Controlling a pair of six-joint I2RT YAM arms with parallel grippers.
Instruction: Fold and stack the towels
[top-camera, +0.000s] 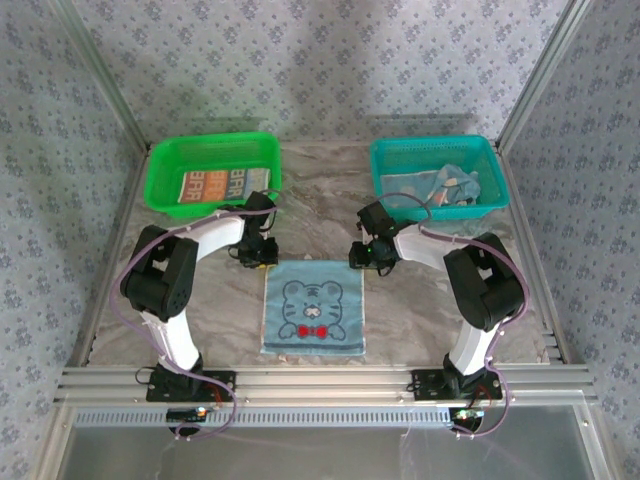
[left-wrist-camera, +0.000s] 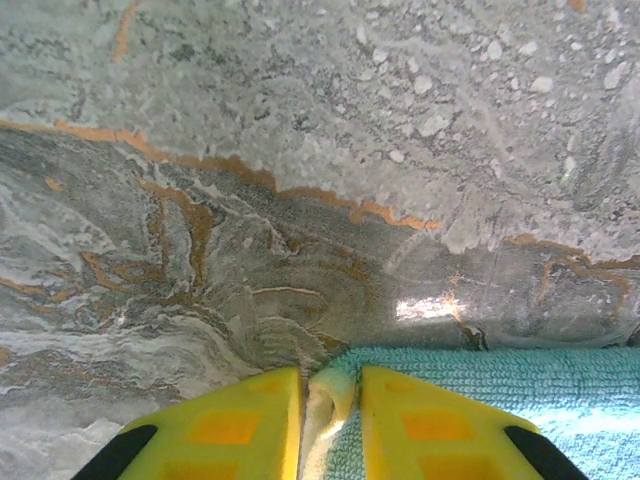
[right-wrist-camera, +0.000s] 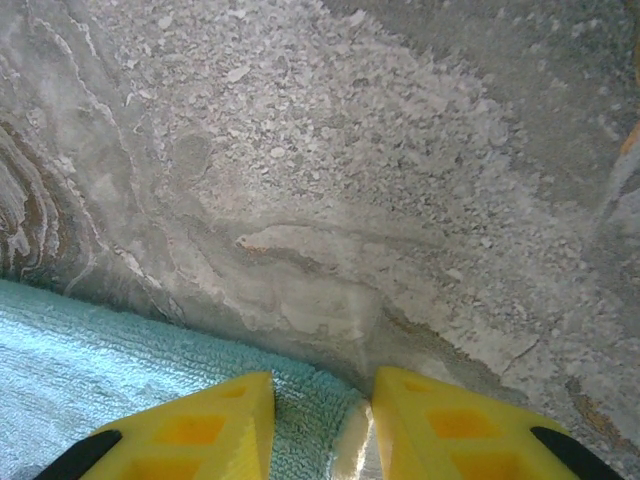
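Observation:
A light blue towel with a cartoon face (top-camera: 313, 308) lies flat on the marble table between the two arms. My left gripper (top-camera: 262, 257) is at its far left corner, and in the left wrist view the gripper (left-wrist-camera: 330, 400) is part open, with the corner of the towel (left-wrist-camera: 500, 385) between its fingers. My right gripper (top-camera: 366, 256) is at the far right corner. There the gripper (right-wrist-camera: 322, 410) stands open, with the towel's corner (right-wrist-camera: 100, 370) lying loose between its yellow fingers. A striped towel with block letters (top-camera: 215, 185) lies in the green basket. A spotted towel (top-camera: 445, 187) lies crumpled in the teal basket.
The green basket (top-camera: 160, 170) stands at the back left and the teal basket (top-camera: 380, 165) at the back right. Bare marble table (top-camera: 325, 190) runs between them. Metal frame rails (top-camera: 320, 380) border the near edge, and patterned walls close in the sides.

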